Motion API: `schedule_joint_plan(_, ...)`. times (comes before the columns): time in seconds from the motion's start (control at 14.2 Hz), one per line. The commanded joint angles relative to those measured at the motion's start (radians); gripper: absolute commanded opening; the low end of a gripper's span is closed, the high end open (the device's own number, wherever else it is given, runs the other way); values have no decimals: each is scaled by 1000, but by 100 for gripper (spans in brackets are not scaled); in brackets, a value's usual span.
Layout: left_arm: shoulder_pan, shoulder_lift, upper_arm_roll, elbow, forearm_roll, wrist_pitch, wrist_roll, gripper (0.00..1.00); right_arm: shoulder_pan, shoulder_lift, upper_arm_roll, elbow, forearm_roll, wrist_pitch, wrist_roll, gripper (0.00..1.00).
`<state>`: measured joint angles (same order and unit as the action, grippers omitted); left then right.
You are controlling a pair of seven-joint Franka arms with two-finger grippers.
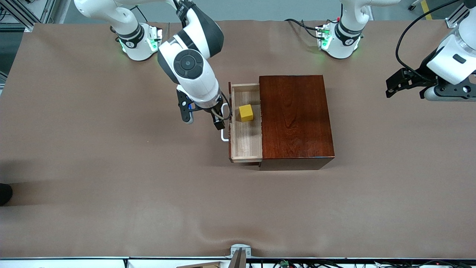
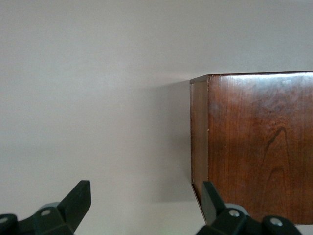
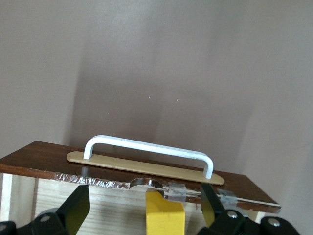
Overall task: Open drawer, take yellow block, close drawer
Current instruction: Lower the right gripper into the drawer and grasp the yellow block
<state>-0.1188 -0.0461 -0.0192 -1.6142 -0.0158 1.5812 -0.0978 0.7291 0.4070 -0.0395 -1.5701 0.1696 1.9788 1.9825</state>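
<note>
- Yellow block (image 1: pixel 245 112) sits in the pulled-out drawer (image 1: pixel 245 139), just right of centre in the front view, toward the end of the tray nearer the robots' bases.
- Right gripper (image 1: pixel 202 120) hangs at the drawer's front, its fingers spread wide and holding nothing; one fingertip is by the white handle (image 1: pixel 224 134), the other out over the bare table.
- From the right wrist view, the block (image 3: pixel 165 215) shows at the bottom centre, between the two dark fingers (image 3: pixel 73 210), with the handle (image 3: pixel 149 149) above it across the middle of the frame.
- Pale wood drawer holds only the block; it slides from a glossy red-brown box (image 1: pixel 295 119), which fills the centre right of the front view.
- Left gripper (image 1: pixel 403 86) waits in the air at the upper right edge of the front view, toward the left arm's end of the table, well apart from the box; its fingers stand released and empty.
- Left wrist view shows the box's corner (image 2: pixel 254 147) at the right, with the open fingers (image 2: pixel 78 200) along the bottom.
- Brown cloth table (image 1: pixel 111 178) carries it all; metal framing and cables show along the frame's edges.
</note>
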Motion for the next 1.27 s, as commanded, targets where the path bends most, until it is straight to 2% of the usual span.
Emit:
schedule_joint_plan(0.0,5,-12,-2,7,20,-32,15,100,24,15,-10,10,8,40,97,100)
schedule_joint_plan(0.21,4,-12,-2,20,20,-41,53,100,47,39,-8,13,19,70,136,100)
schedule_joint_plan(0.49,4,-6,-2,33,19,-41,52,100,90,99,-8,25,51,184,188,100)
schedule_joint_plan(1.2,-1,-3,-4,28,19,-53,38,100,144,170,-10,38,39,187,191,100)
